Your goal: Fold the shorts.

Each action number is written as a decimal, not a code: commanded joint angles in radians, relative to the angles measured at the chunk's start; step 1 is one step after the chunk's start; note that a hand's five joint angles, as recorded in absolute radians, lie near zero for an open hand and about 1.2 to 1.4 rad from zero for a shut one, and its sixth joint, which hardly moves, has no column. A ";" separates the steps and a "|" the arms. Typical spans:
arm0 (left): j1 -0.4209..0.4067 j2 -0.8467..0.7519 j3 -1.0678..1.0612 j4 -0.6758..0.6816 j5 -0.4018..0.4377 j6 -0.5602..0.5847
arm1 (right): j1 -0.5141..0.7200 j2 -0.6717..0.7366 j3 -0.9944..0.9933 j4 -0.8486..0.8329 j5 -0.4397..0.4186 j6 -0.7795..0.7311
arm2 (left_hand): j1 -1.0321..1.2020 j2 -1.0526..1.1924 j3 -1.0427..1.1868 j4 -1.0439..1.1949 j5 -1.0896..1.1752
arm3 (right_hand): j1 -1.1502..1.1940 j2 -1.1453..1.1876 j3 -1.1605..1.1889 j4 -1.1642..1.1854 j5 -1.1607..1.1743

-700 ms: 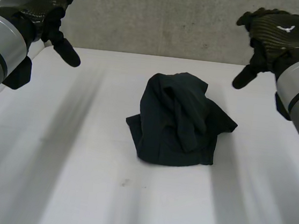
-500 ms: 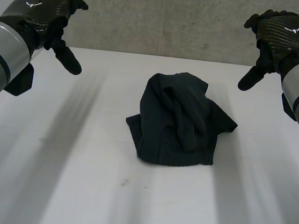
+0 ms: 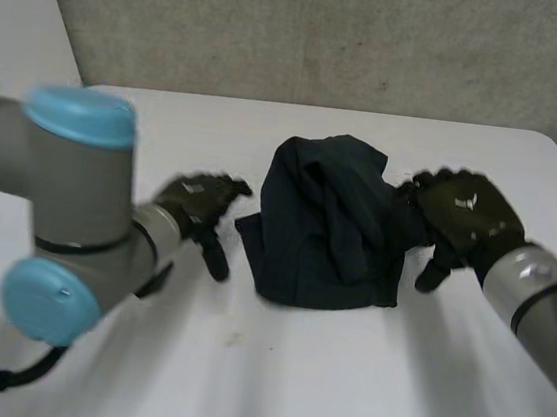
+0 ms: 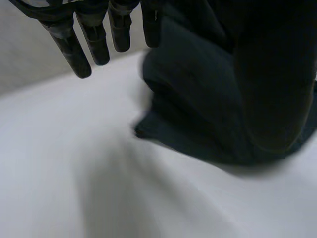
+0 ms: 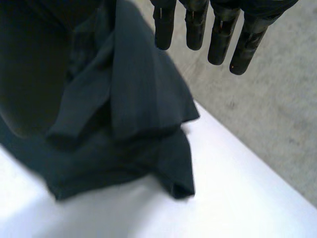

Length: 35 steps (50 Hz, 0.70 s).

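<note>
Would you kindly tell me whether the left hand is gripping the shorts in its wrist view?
No, the left hand holds its fingers straight beside the shorts, curled round no cloth.

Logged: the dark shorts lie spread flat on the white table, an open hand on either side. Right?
Not flat: the head view shows the shorts bunched in a crumpled heap. The rest holds: white table, open left hand and open right hand on either side.
</note>
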<state>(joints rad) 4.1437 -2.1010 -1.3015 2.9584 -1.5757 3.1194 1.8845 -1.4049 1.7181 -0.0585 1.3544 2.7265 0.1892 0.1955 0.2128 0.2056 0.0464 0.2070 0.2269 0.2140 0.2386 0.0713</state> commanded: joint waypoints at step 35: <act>0.033 -0.162 0.271 0.122 -0.207 -0.191 | -0.047 0.014 0.206 -0.173 0.002 -0.005 | 1.207 1.201 1.183 1.191 1.175 | -0.032 -0.052 -0.040 -0.064 -0.071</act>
<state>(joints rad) 4.0857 -2.4375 -0.9635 3.0663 -1.6312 2.8712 1.8369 -1.3919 1.9224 -0.2316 1.3563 2.7206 1.0561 1.1591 1.1815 1.2009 0.9505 0.2070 0.2268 0.2140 0.2386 0.0713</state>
